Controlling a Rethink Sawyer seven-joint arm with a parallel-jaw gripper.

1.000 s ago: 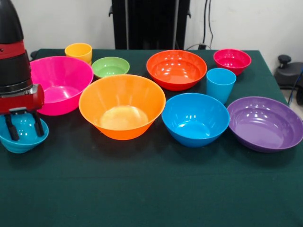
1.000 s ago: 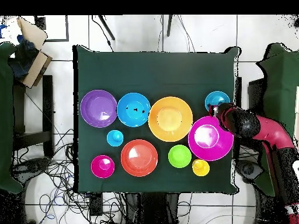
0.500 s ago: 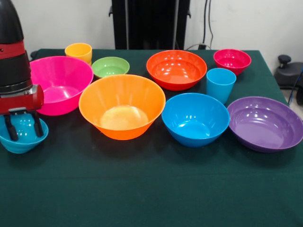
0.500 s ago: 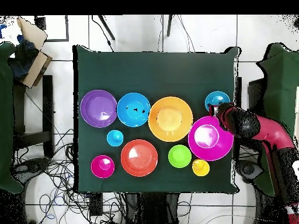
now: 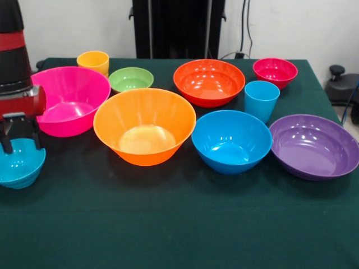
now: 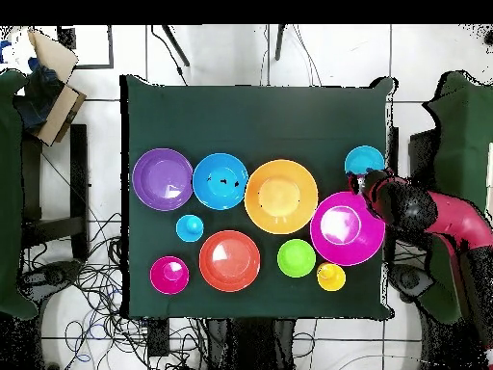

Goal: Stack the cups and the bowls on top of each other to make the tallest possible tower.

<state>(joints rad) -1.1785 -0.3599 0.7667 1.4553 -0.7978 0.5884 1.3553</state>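
Note:
Nothing is stacked. My gripper (image 5: 21,141) (image 6: 356,180) is open over the small teal bowl (image 5: 19,165) (image 6: 365,159) at the table's left end in the front view, its two fingers apart and reaching down into the bowl's far side. Beside it stand the large pink bowl (image 5: 73,100) and the large orange bowl (image 5: 145,126). The blue bowl (image 5: 231,140), purple bowl (image 5: 314,145), red-orange bowl (image 5: 208,82), green bowl (image 5: 130,79) and magenta bowl (image 5: 275,72) stand apart. The yellow-orange cup (image 5: 93,61) and light blue cup (image 5: 261,100) stand upright.
The green table (image 5: 179,224) has bare cloth along its front. The teal bowl lies close to the table's side edge (image 6: 390,164). The black pedestal (image 5: 178,28) stands behind the table. A cardboard box (image 6: 48,82) and cables lie on the floor.
My gripper has moved left and a little up in the front view. The teal bowl has shifted left with it, toward the table's side edge. The other bowls and cups have not moved.

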